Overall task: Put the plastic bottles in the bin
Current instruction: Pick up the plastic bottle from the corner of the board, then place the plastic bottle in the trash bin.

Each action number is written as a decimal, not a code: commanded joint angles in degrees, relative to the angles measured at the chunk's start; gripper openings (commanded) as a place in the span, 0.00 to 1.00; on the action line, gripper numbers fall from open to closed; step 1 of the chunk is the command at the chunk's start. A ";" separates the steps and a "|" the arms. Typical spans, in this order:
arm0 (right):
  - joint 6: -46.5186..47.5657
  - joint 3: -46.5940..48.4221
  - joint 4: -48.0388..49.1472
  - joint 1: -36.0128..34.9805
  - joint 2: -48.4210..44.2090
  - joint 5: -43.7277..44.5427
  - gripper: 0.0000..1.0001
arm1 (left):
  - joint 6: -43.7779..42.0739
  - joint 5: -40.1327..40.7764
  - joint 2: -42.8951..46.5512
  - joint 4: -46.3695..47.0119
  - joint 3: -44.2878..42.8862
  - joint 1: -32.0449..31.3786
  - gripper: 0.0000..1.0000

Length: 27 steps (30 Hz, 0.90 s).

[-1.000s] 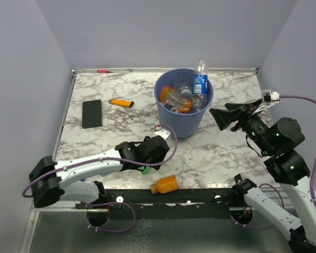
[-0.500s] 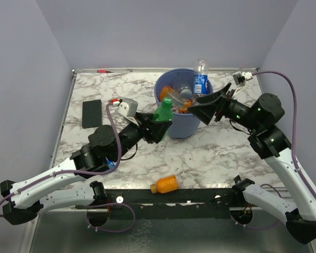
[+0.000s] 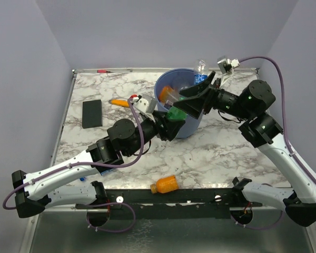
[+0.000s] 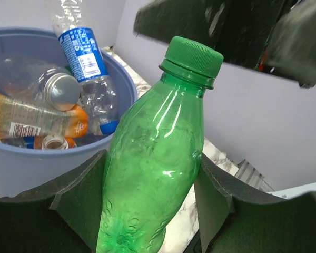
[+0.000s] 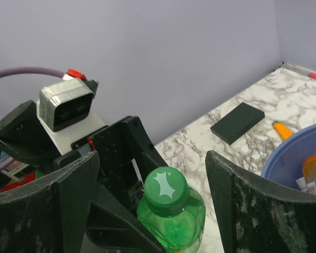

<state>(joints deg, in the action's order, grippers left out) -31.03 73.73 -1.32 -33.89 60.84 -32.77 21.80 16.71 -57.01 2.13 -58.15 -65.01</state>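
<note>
Left wrist view: a green bottle is held upright by its lower body between the fingers of the left gripper, cap uppermost. The bin is seen just beyond and to one side of that gripper, already loaded with several bottles, among them a clear bottle with a blue label.

From the right wrist, the right gripper is seen spread wide, one finger on either side of the green cap and neither touching it. From above, the two grippers are met at the near wall of the bin, with the green bottle between them: gripped by the left gripper and straddled by the right gripper.

The step in hand is judged to be the delivery of the green bottle, possibly by a handover. If so, the right fingers must be closed on the neck before the left grip is released; otherwise the bottle need only be lifted past the rim and dropped. A collision between the fingers is to be guarded against.

An orange bottle lies on the table, well behind both grippers, near the arm bases, not yet collected.
</note>
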 commanded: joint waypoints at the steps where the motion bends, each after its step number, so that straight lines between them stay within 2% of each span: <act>1: 4.36 2.50 -7.32 -2.70 2.11 5.35 0.82 | -0.50 -0.39 0.56 2.61 -2.14 -0.16 0.22; 7: 5.33 2.69 -9.92 -4.00 3.06 7.67 0.56 | -0.40 0.92 1.41 2.58 -1.72 -0.20 0.21; 10: 5.54 3.65 -11.28 -4.23 3.83 8.72 0.35 | -0.40 1.17 1.72 2.66 -1.53 -0.20 0.21; 11: 5.53 3.76 -11.22 -4.22 3.85 9.23 0.27 | -0.44 1.09 1.85 2.70 -1.41 -0.20 0.24; 12: 5.66 3.89 -10.83 -4.23 3.78 9.96 0.20 | -0.41 0.86 2.06 2.55 -1.31 -0.20 0.35; 15: 7.11 6.19 -11.55 -4.22 4.12 15.11 0.02 | -0.55 2.20 3.81 1.55 -0.80 -0.16 0.84; 16: 7.95 7.41 -11.92 -4.25 4.48 17.75 0.01 | -0.72 3.74 4.75 0.81 -0.49 -0.20 0.95; 17: 8.87 8.79 -12.21 -4.23 5.03 20.72 0.01 | -0.97 6.00 6.02 -0.03 -0.17 -0.20 0.99; 22: 13.12 13.42 -9.43 -3.28 9.34 36.44 0.01 | -0.84 20.77 14.91 -4.08 4.54 -0.18 0.99; 27: 17.65 9.55 5.67 -1.64 13.19 41.69 0.01 | 2.33 27.54 25.03 -6.33 12.38 -0.20 0.99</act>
<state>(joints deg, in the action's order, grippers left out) -18.90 85.78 -7.40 -36.49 70.78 -0.95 21.89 34.20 -38.22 -0.01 -51.33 -65.10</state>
